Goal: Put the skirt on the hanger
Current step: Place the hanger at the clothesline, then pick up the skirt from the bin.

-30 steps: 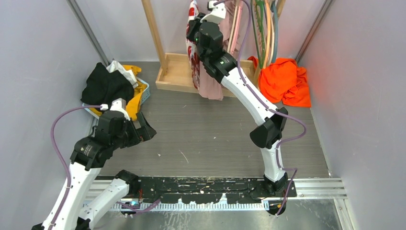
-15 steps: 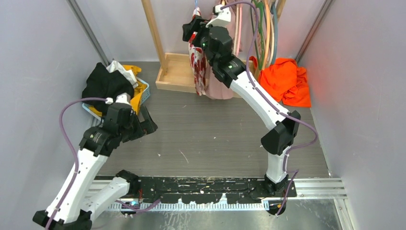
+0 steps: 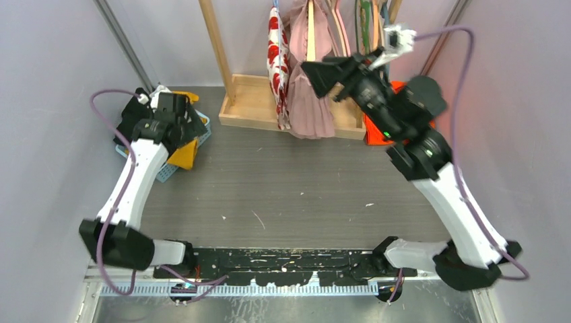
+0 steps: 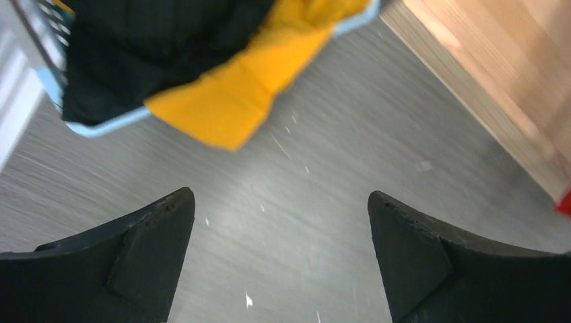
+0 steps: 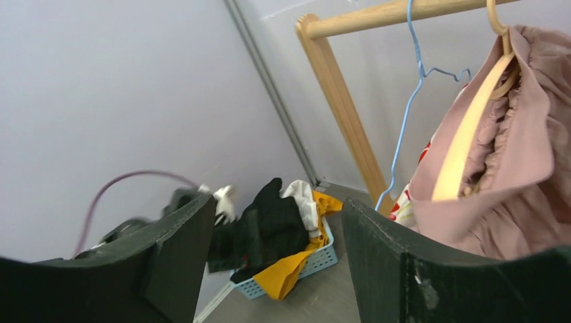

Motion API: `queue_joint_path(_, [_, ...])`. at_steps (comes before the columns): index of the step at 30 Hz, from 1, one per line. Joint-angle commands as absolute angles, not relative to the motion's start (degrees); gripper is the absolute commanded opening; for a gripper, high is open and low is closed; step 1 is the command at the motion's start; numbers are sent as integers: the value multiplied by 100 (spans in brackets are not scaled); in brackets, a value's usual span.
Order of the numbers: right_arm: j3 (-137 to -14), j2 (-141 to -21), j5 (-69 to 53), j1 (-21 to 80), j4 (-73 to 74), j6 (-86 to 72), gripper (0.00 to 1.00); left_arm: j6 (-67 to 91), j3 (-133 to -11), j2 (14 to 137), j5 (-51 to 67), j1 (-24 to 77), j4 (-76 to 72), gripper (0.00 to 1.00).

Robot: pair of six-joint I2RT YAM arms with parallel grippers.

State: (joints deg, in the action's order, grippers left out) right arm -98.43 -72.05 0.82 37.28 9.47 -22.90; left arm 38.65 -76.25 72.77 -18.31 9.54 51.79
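Observation:
The pink skirt (image 3: 310, 101) is draped on a wooden hanger (image 3: 310, 30), which hangs from the rack's top rail (image 5: 377, 17). The right wrist view shows this skirt (image 5: 518, 182) and hanger (image 5: 464, 145) just right of my fingers. My right gripper (image 3: 322, 73) stands open and empty beside the skirt, not touching it; in its own view the right gripper (image 5: 276, 222) has only the distant basket between its fingers. My left gripper (image 3: 188, 124) is far left at the basket. This left gripper (image 4: 279, 202) is open over bare grey floor.
A light blue basket (image 5: 306, 266) with black, white and yellow clothes sits at the left wall. A blue wire hanger (image 5: 407, 101) and a red-and-white garment (image 3: 276, 60) hang left of the skirt. The rack's wooden post (image 3: 215, 47) and base (image 3: 249, 108) stand behind. Orange cloth (image 3: 369, 131) lies right.
My right gripper opened, let go at the rack and swung away to the right; the skirt stays hanging. My left arm reached back and left to the basket.

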Motion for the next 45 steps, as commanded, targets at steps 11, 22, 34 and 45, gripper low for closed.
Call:
queue_joint_path(11, [-7923,-5608,-795,3711,2103,-2339,73,3971,-9308,10130,-4379,116,4147,96])
queue_joint_path(22, [-7317,-5314,-733,3710,2608,-1937,72,3632,-9340,10975,-4725,97,2984,51])
queue_joint_path(34, [-7031,-5226,-759,3709,2542,-1942,72,3215,-8985,10640,-4760,141,3085,5])
queue_joint_path(45, [-6899,-5426,-1206,3711,2248,-2223,73,2553,-7455,9954,-4460,-54,507,94])
